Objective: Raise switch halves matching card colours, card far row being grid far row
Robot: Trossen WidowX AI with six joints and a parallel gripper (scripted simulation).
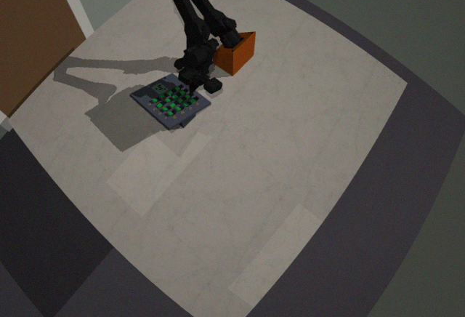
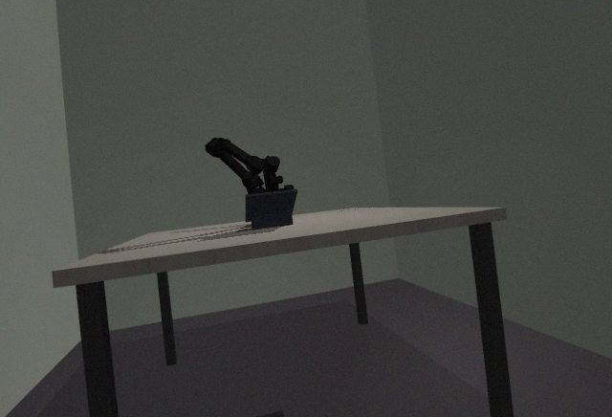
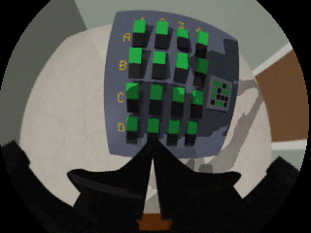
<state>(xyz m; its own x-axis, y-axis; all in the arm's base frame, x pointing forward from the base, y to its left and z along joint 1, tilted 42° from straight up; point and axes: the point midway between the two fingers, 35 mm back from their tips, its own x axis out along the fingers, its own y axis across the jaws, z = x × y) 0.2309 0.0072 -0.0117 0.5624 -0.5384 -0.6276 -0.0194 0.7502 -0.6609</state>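
The blue-grey panel (image 1: 169, 123) (image 2: 271, 208) (image 3: 112, 87) holds a four-by-four grid of green and dark switches, rows A to D. The small card (image 1: 160, 88) (image 3: 220, 93) lies right of column 4 in the wrist view and mixes green and dark squares. My gripper (image 1: 192, 91) (image 3: 153, 142) is shut and empty. Its tips are at the near half of switch D2 (image 3: 153, 127) in the wrist view, hiding part of it; contact cannot be told. Switch D1 (image 3: 131, 123) and switch D3 (image 3: 173, 127) stand either side. Which halves are raised is hard to tell for many switches.
An orange block (image 1: 243, 56) (image 3: 155, 224) stands by the arm's base on the pale table (image 1: 262, 137) (image 2: 395, 217). Shadows of the arm and panel fall across the table. A brown surface (image 1: 33, 31) (image 3: 287, 97) stands beyond the table's edge.
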